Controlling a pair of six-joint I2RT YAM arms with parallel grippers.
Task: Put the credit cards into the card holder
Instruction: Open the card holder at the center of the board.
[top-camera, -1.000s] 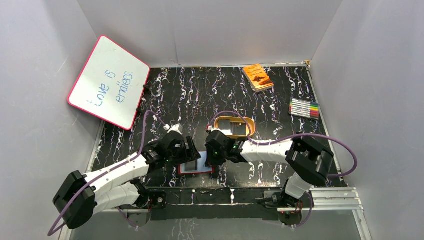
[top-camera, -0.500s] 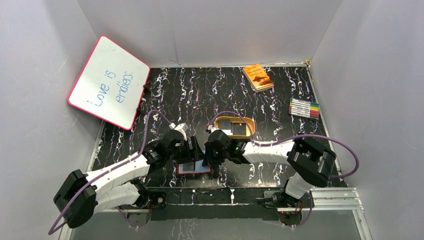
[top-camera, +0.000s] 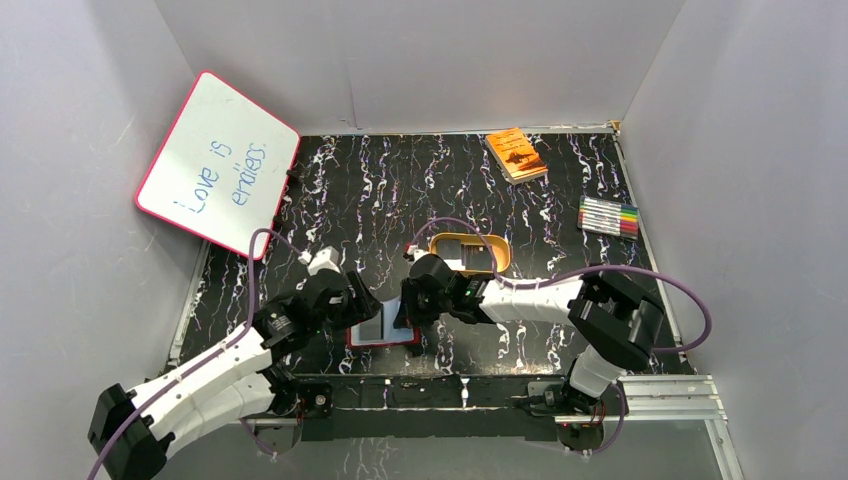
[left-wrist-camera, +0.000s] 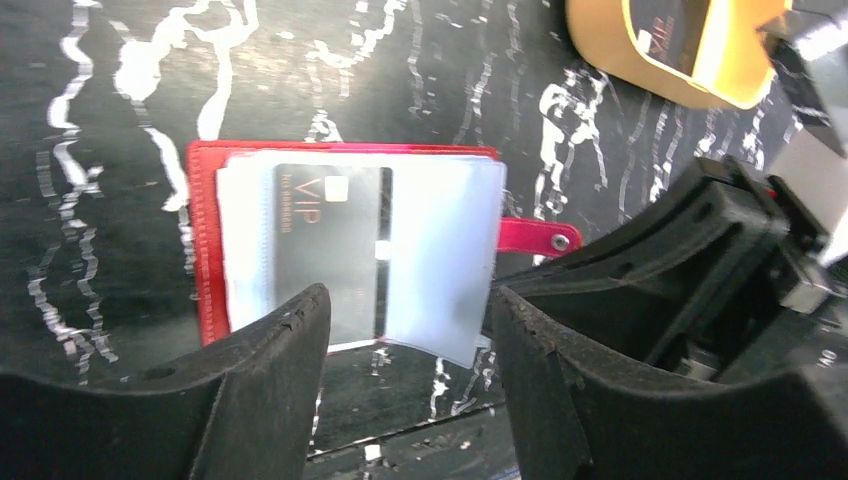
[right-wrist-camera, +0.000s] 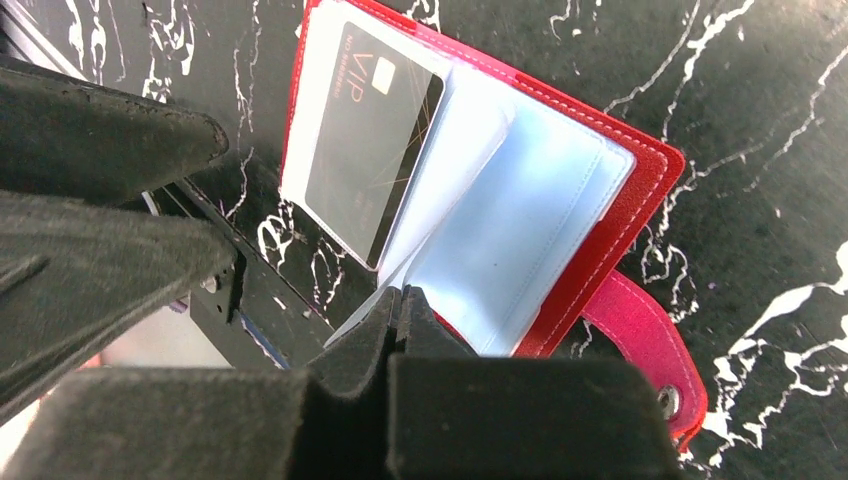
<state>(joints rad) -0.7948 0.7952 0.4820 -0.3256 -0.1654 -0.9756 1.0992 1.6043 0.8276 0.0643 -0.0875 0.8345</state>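
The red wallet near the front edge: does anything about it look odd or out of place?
One clear sleeve of the open card holder stands lifted off the rest, its edge at the tips of the shut right pincer. Nothing looks torn or spilled.

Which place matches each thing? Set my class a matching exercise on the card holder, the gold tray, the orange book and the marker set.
Things: 1 card holder; 2 gold tray; 3 orange book; 4 marker set.
Places on the table: a far edge; b right side; c near edge, lying open; d middle.
Pairs: 1-c, 2-d, 3-a, 4-b.
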